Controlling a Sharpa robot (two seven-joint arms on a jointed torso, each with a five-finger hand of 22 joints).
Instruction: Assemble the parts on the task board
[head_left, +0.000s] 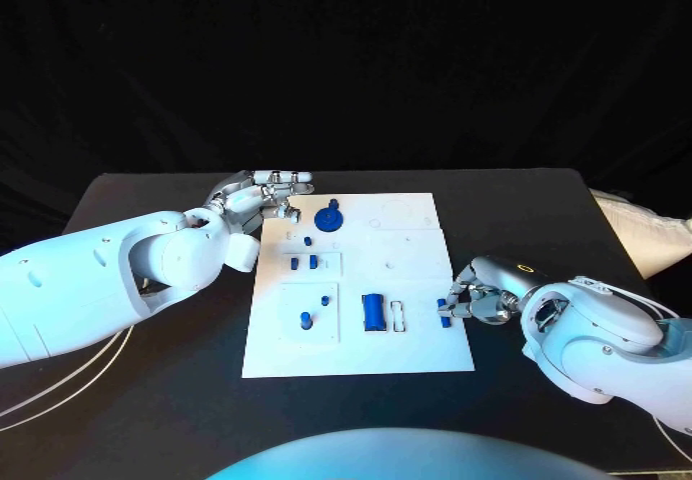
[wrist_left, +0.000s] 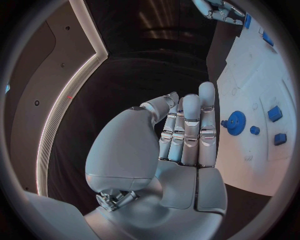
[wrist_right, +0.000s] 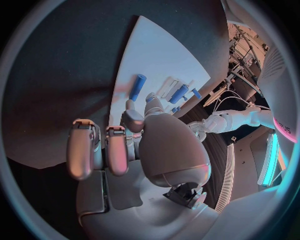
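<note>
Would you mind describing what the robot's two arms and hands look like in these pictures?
Both arms are bulky, with smooth, rounded white shells. The right arm has a small yellow ring mark near the wrist and a thin cable along its forearm; thin white cables trail beneath the left arm. The left hand and right hand are silver metal, with segmented fingers and smooth pale pads on the palm side.
</note>
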